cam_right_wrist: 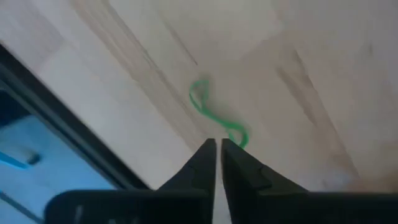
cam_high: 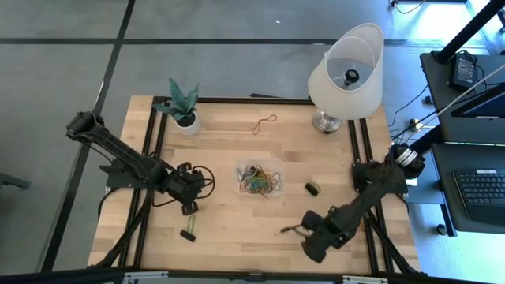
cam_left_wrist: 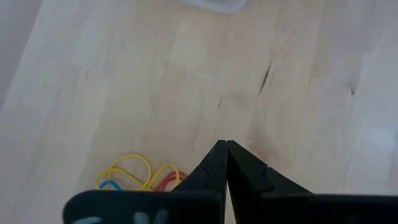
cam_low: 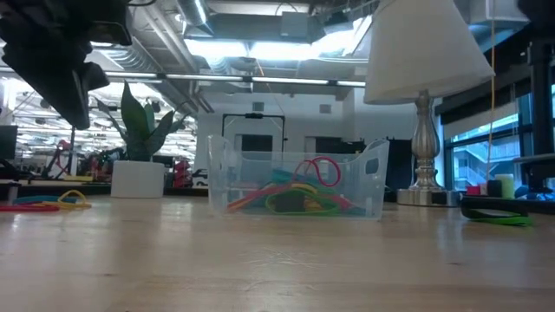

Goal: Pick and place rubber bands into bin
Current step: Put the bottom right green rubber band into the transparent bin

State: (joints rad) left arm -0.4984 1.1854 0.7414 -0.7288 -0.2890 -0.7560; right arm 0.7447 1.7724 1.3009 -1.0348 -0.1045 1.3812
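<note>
While the bin (cam_high: 259, 180) sits near the middle of the table (cam_high: 237, 229) with a tangle of rubber bands (cam_high: 260, 183) inside it, the left gripper (cam_high: 189, 207) hangs to its left, fingers pressed together on nothing; a small cluster of loose bands (cam_left_wrist: 140, 176) in yellow, red and blue lies on the wood just below those fingers; a red band (cam_high: 264, 123) lies alone farther back, between the potted plant (cam_high: 181, 106) and the lamp (cam_high: 346, 75); the right gripper (cam_high: 293, 229) is low over the front right of the table, its fingers a narrow slit apart, with a green band (cam_right_wrist: 214, 115) lying on the wood well below their tips, not touching them.
</note>
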